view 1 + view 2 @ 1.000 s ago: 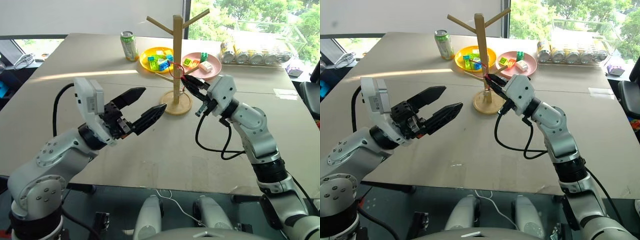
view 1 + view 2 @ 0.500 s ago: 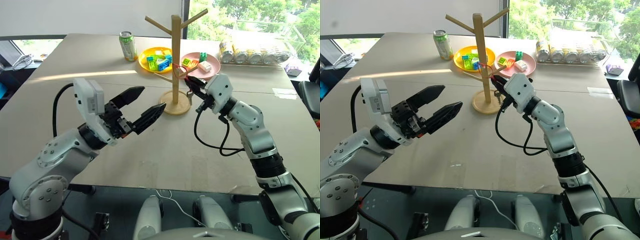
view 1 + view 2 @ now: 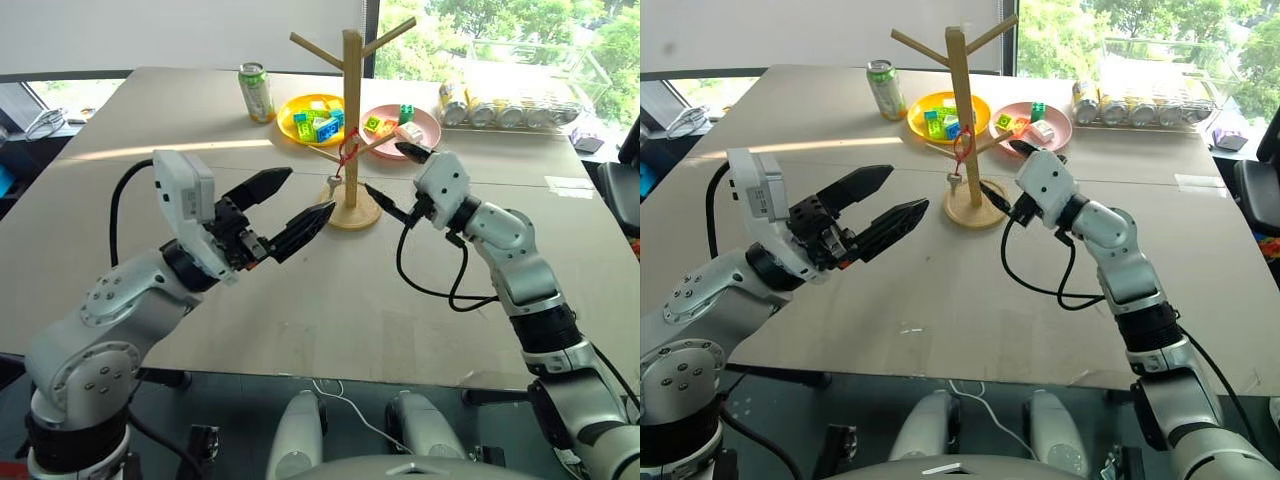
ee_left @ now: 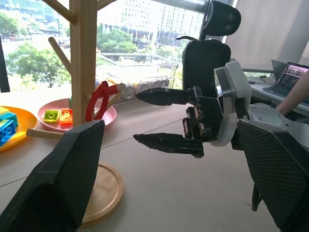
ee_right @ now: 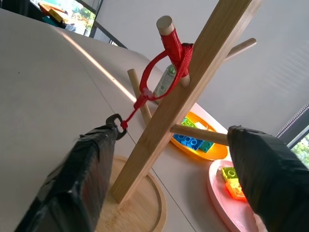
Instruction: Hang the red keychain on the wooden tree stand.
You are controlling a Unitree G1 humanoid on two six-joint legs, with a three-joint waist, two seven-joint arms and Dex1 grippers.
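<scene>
The red keychain [image 3: 347, 152] hangs looped over a lower peg of the wooden tree stand [image 3: 351, 110], close against the pole, its small metal piece dangling beside the pole above the round base. The right gripper [image 3: 392, 181] sits just beside the stand on the robot's right, its two black fingers spread wide apart and holding nothing; one fingertip reaches toward the base's edge, the other lies up near the pink plate [image 3: 425, 133]. In the right wrist view the pole rises in the gap between those fingers, with the red cord [image 5: 166, 67] wrapped on its peg and a dark clip at its lower end close to one finger; whether they touch cannot be told. The left gripper [image 3: 296, 204] hovers above the worktop [image 3: 150, 130] nearer the robot, well apart from the stand, fingers parted and empty, pointing toward the base. Bare worktop runs between the two arms and out to the robot's left. Behind the stand, a yellow plate [image 3: 296, 118] of coloured blocks and the pink plate sit side by side, with a green can [image 3: 257, 91] upright to their left and a row of cans [image 3: 510, 107] toward the far right edge by the window. The worktop's near edge lies below both arms, and a black cable [image 3: 435, 290] loops down from the right wrist over it.
</scene>
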